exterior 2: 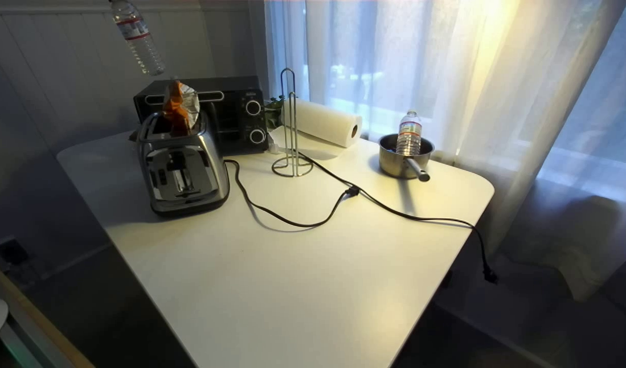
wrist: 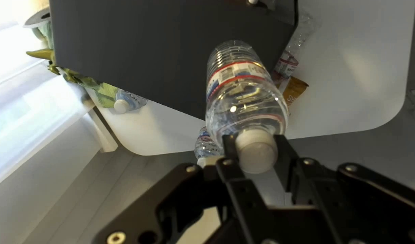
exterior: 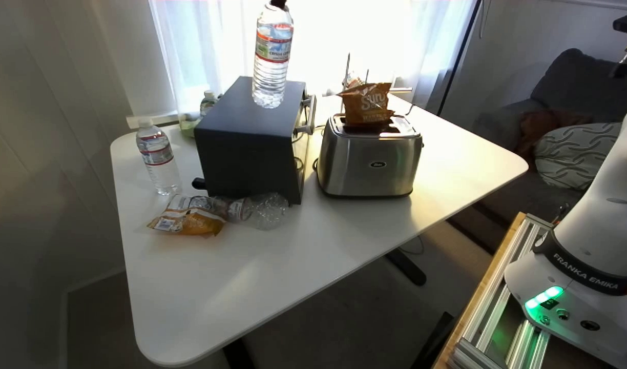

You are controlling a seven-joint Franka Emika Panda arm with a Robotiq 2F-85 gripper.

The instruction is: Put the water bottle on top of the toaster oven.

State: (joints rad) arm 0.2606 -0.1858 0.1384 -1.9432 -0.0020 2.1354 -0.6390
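Observation:
The water bottle [exterior: 273, 51] is clear plastic with a white cap and a pale label band edged in red. It hangs from my gripper [wrist: 254, 140], whose fingers are shut on both sides of the white cap. The bottle [wrist: 243, 86] points away from the fingers in the wrist view. The toaster oven [exterior: 257, 110] is a dark grey box with a flat top. The bottle's base is over that top in an exterior view. In an exterior view the bottle [exterior 2: 139, 38] is tilted, its base slightly above the oven [exterior 2: 216, 84]. Only a fingertip [exterior: 278, 3] shows at the top edge.
A silver toaster [exterior: 370, 159] with an orange snack bag [exterior: 367, 105] stands beside the oven. Another bottle [exterior: 157, 156] stands behind it. A crushed bottle [exterior: 265, 211] and a bag [exterior: 188, 221] lie near. A wire stand [exterior 2: 292, 133], paper roll [exterior 2: 323, 122] and pot [exterior 2: 395, 166] share the table.

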